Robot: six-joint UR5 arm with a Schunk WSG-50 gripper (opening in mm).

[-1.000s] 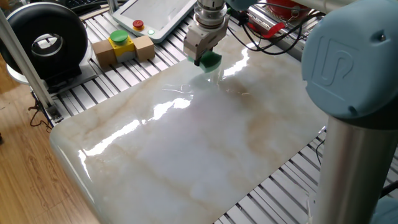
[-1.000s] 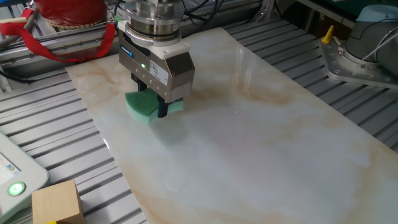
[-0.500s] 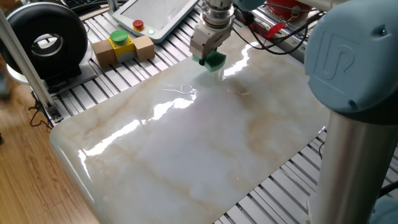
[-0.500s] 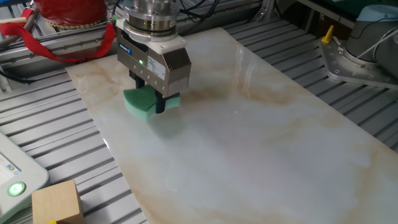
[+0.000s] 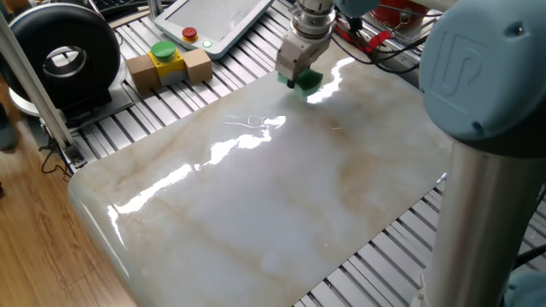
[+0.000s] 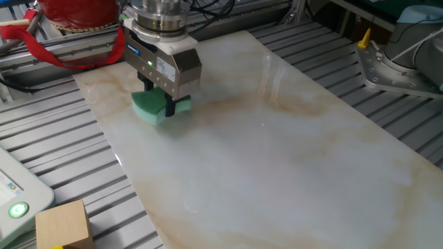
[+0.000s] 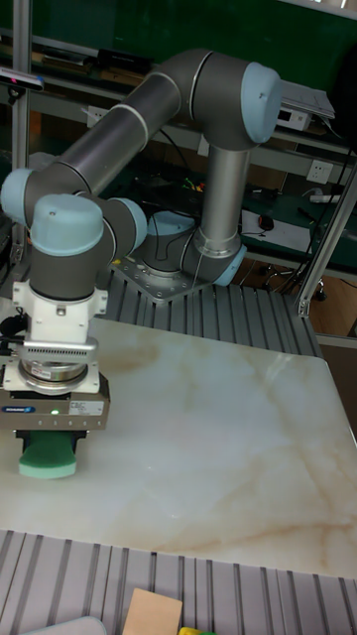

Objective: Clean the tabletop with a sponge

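Note:
The tabletop (image 5: pixel 281 196) (image 6: pixel 291 159) (image 7: pixel 208 446) is a glossy white-grey marble slab with tan veins. My gripper (image 5: pixel 300 78) (image 6: pixel 160 105) (image 7: pixel 52 442) points straight down near one end of the slab and is shut on the sponge. The bright green sponge (image 5: pixel 308 81) (image 6: pixel 147 107) (image 7: pixel 48 458) pokes out below the fingers and is held just above the marble. Its middle is pinched between the fingers.
A cardboard box with a yellow-and-green button (image 5: pixel 165 58) and a white pendant tablet (image 5: pixel 213 19) lie on the ribbed aluminium frame (image 5: pixel 153 107). A black round device (image 5: pixel 60 55) stands at the far left. A red object with cables (image 6: pixel 73 17) sits beyond the slab's end.
The gripper has moved the sponge above the marble toward the slab's end by the red object, staying shut on it and just clear of the surface.

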